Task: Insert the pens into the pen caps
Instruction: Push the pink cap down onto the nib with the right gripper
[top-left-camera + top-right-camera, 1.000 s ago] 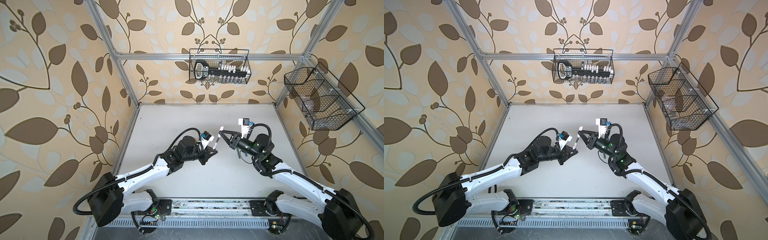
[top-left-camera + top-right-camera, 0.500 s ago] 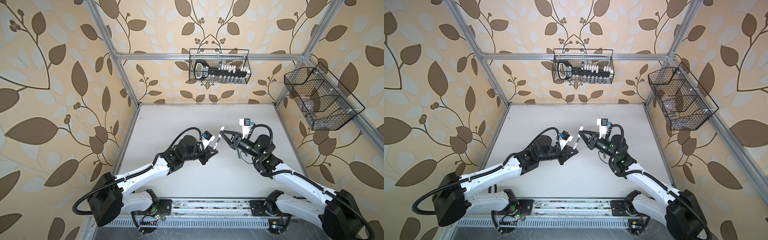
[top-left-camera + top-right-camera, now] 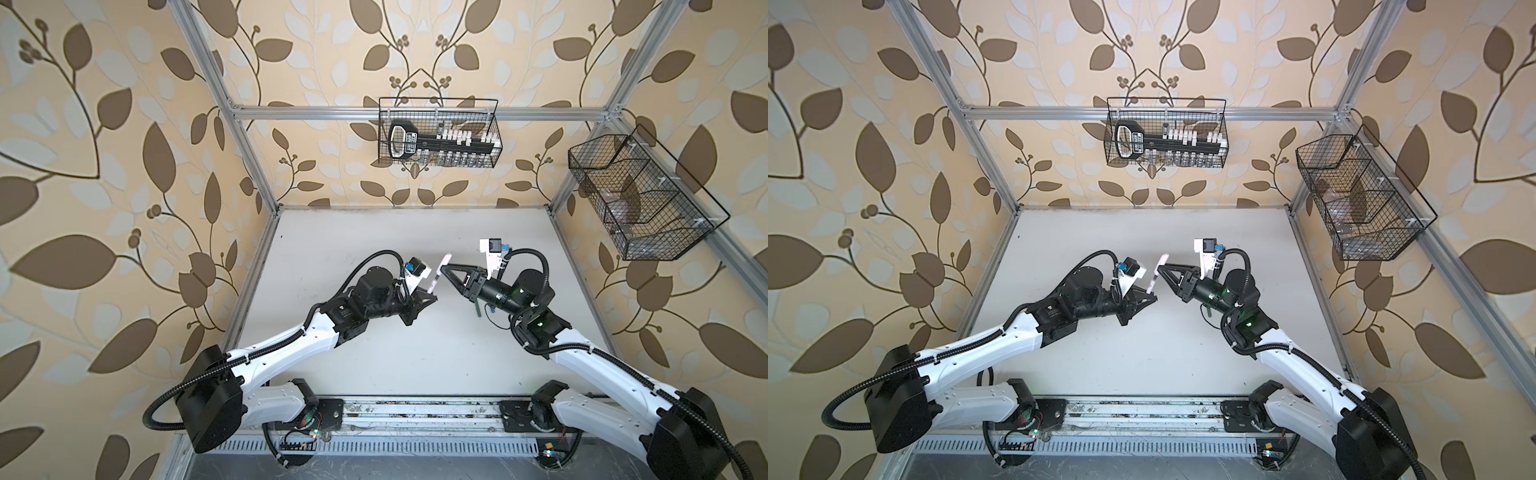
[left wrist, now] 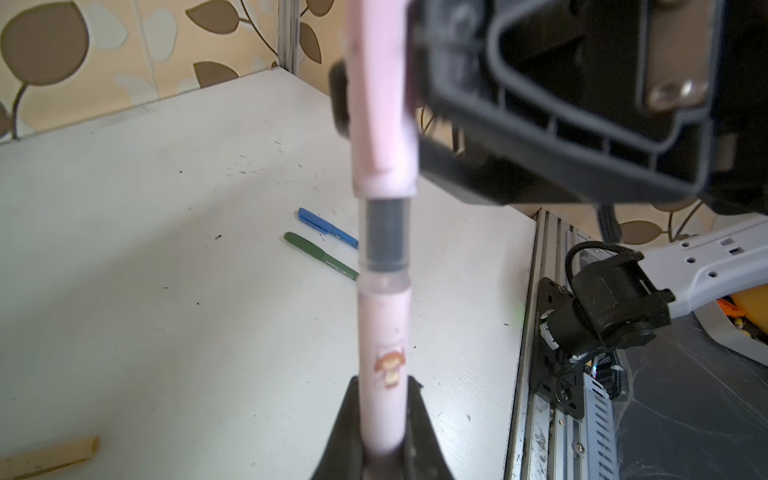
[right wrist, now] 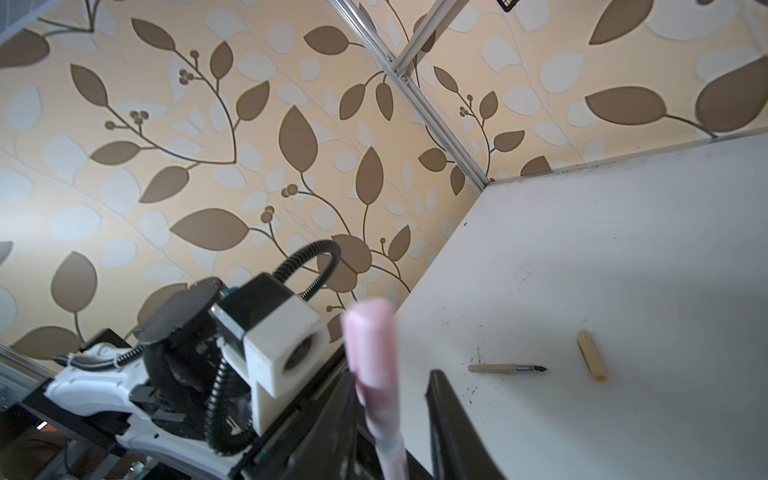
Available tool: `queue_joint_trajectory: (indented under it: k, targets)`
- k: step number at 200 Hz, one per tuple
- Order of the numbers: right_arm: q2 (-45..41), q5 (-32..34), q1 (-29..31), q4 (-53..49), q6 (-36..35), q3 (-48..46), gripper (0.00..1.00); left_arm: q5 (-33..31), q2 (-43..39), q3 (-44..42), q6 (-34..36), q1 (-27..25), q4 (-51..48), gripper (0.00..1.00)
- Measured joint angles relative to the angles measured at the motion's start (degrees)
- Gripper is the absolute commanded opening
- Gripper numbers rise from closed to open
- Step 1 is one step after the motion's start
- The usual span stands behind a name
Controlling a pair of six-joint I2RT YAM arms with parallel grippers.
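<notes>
Your left end effector point(image 4: 383, 432) is clamped on the pale pink pen point(image 4: 384, 332), which leans toward 1 o'clock in both top views. The pink cap point(image 4: 382, 124) sits over its tip, with a dark band showing between cap and body. Your right end effector point(image 5: 392, 378), at the cap's 3 o'clock, has its jaws parted around the cap.
</notes>
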Motion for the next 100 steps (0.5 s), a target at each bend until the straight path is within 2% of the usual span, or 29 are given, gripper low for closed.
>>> queue_joint_trajectory:
  k: [23, 61, 100]
  targets:
    - [-2.10, -0.07, -0.07, -5.29, -2.58, 0.81, 0.55, -0.04, 0.00, 1.16, 0.17, 0.00, 1.36, 0.00]
    - [-6.08, -0.61, -2.23, -12.83, -6.12, 3.56, 0.56, 0.11, 0.11, 1.86, 0.31, 0.00, 1.53, 0.00]
    - [-6.08, -5.11, -5.31, -18.01, -8.39, 7.93, 0.59, 1.49, 1.44, 2.78, 0.35, 0.00, 1.49, 0.00]
